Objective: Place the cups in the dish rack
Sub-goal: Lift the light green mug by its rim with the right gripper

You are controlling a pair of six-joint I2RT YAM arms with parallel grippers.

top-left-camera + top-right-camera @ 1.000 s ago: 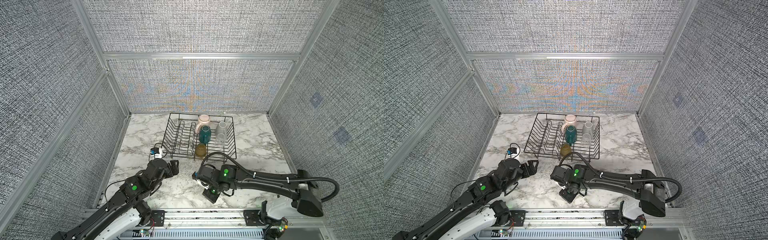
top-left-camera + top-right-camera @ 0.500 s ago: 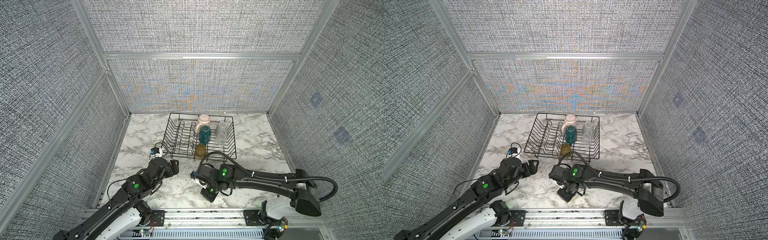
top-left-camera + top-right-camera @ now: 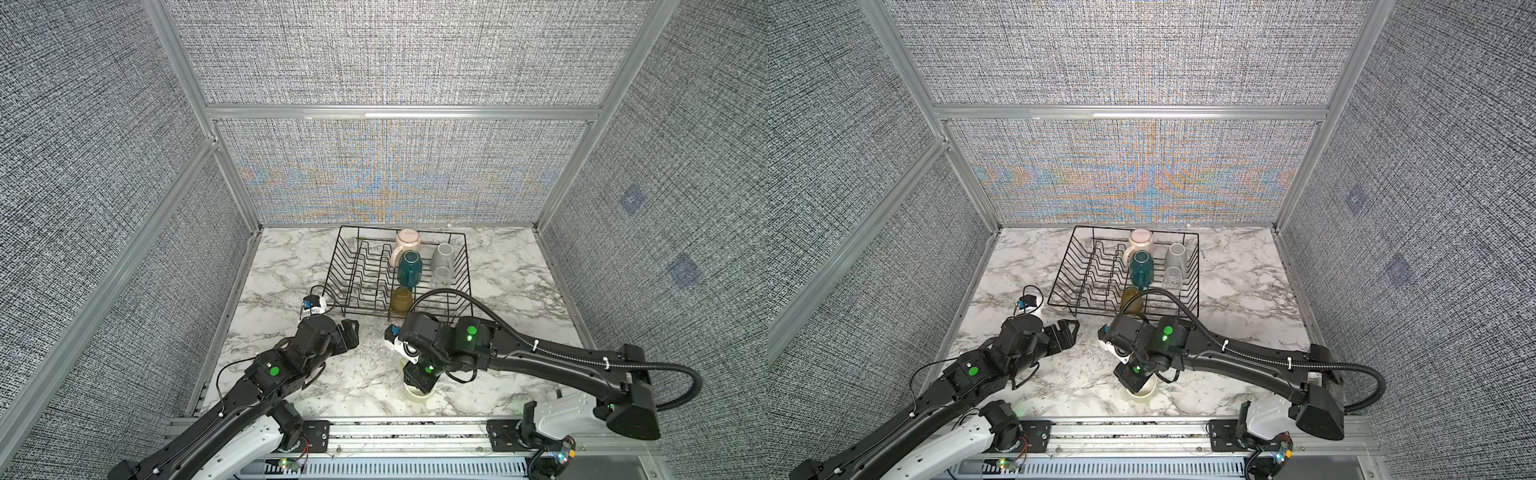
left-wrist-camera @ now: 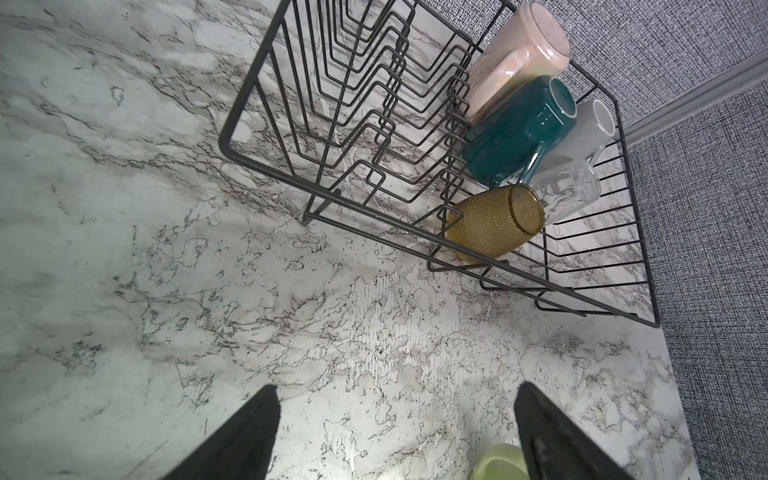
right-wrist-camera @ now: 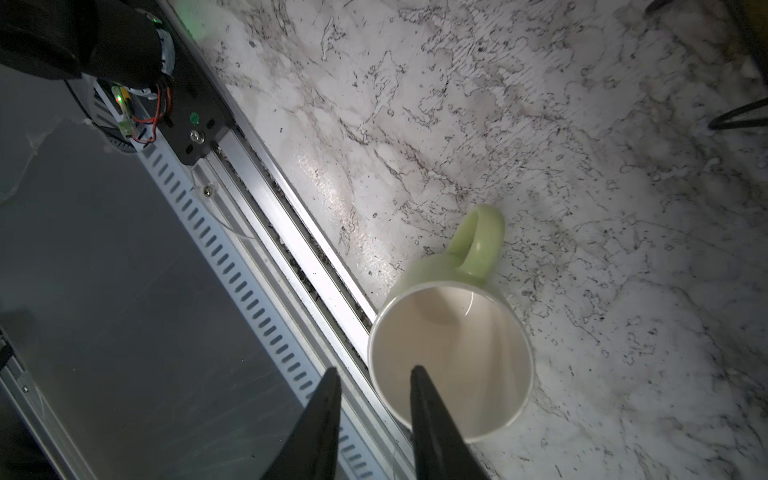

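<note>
White marble covers the table (image 3: 286, 257), where a black wire dish rack (image 3: 370, 227) holds a pink mug (image 3: 407, 241), a teal mug (image 3: 410, 266), a grey mug (image 3: 444, 254), a clear glass (image 3: 441, 276) and an amber glass (image 3: 401, 300), all bottoms up. A light green mug (image 5: 451, 357) stands outside the rack, by the front edge. The right gripper (image 5: 374, 370) hangs over its rim with jaws slightly apart, and the left gripper (image 4: 397, 386) is spread wide, holding nothing.

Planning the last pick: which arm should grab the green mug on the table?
Right. The right gripper sits directly over the green mug, fingers apart astride its rim. The left gripper is open and empty, off to the side near the rack.
</note>
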